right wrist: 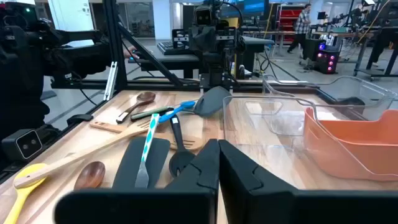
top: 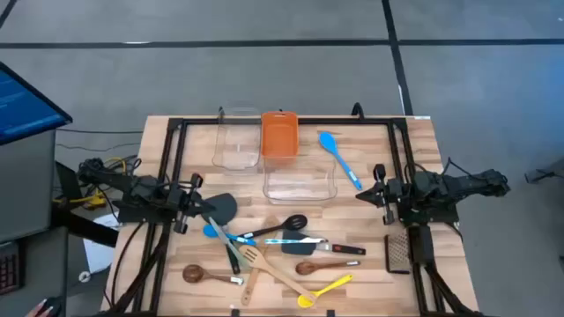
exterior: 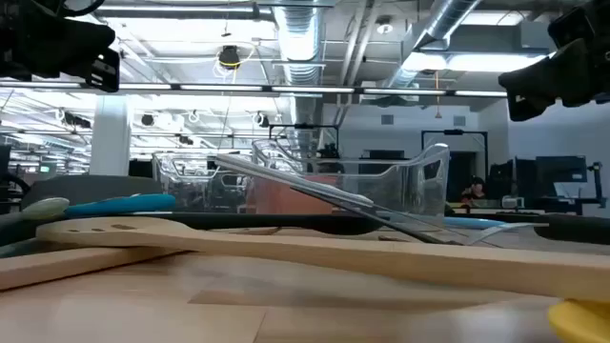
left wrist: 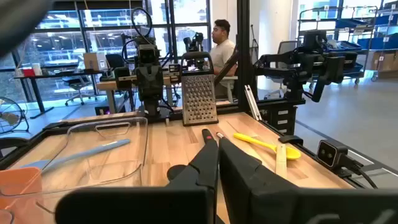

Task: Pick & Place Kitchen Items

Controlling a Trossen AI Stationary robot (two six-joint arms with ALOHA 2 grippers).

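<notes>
left pincer [top: 196,209]: clenched, empty, left side of tabletop [top: 423,145] | right pincer [top: 370,192]: clenched, empty, right side | utensils [top: 273,251]: piled at front edge

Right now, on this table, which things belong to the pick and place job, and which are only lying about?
Job items:
blue spoon, lying apart
black turner
black ladle
slotted wooden spatula
wooden spoons
yellow spoon

Also job items:
orange bin
two clear tubs
grater
</notes>
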